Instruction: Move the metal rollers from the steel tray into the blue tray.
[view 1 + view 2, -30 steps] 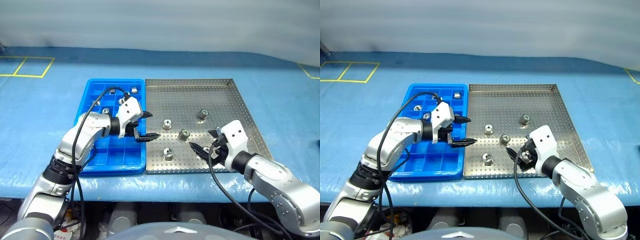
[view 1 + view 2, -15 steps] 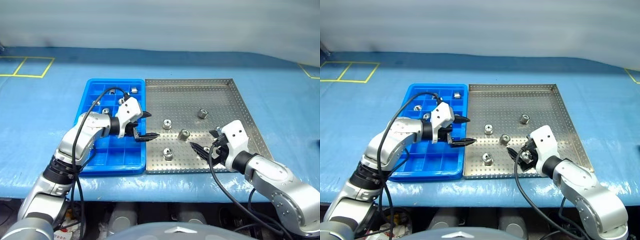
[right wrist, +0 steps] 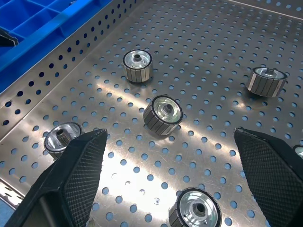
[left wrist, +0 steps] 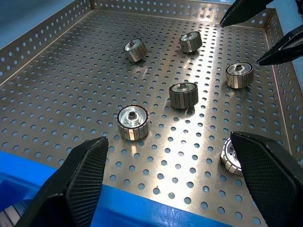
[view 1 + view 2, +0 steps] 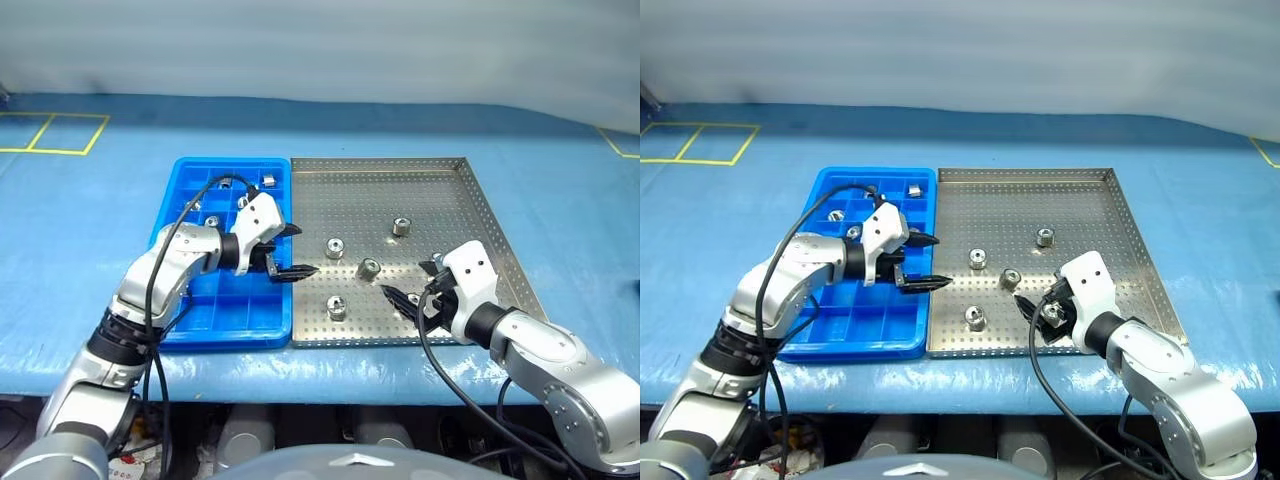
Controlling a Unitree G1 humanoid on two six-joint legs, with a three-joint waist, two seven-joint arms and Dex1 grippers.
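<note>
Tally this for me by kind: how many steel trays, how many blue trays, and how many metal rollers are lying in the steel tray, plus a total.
steel tray: 1
blue tray: 1
metal rollers in the steel tray: 6
total: 8

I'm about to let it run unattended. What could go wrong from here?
The rollers are round, and one seems tipped on its side; a nudge may send it rolling across the steel tray. Both open grippers, left and right, hover near the same rollers and might collide. A released roller could catch a divider of the blue tray.
</note>
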